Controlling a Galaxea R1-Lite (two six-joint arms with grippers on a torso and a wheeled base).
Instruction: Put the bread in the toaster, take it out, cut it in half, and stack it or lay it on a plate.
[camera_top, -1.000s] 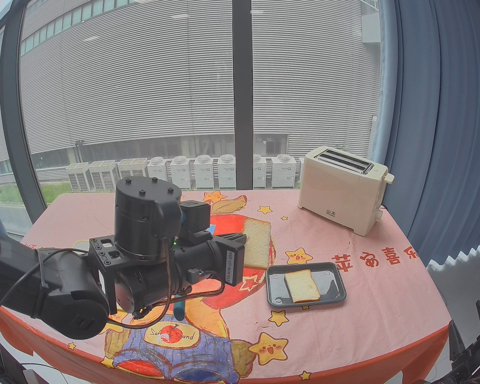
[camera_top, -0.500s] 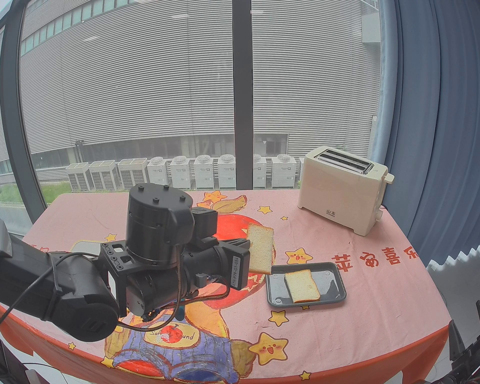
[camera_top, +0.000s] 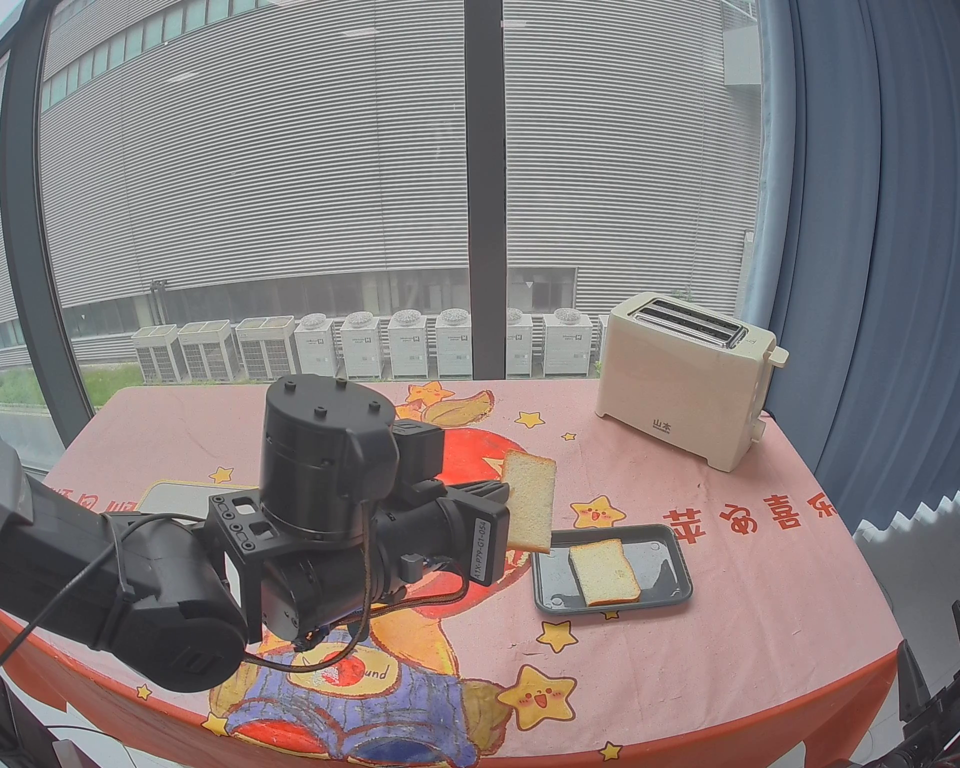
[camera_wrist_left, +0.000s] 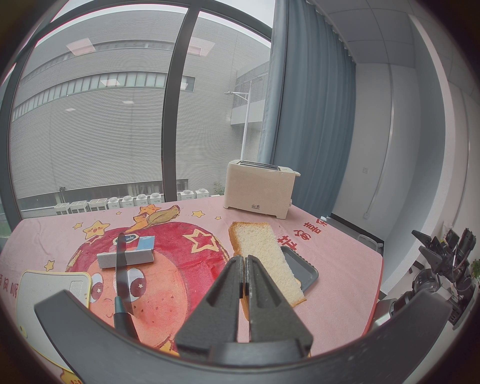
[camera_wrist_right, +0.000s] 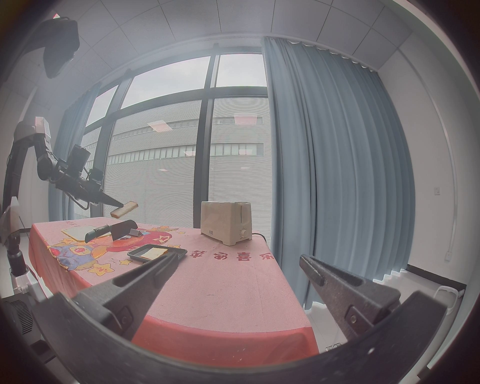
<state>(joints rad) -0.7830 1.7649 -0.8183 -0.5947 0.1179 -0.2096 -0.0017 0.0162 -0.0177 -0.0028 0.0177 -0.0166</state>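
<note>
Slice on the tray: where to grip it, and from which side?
Probably from above, pinching across its long edges mid-length. The slice lies flat in the tray, its ends close to the rim, while bare tray floor beside the long edges leaves room for tool fingers.

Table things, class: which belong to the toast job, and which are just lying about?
Job: left gripper, held bread slice, slice on plate, plate, toaster, knife, cutting board.
Lying about: grey block, tablecloth, curtain.
</note>
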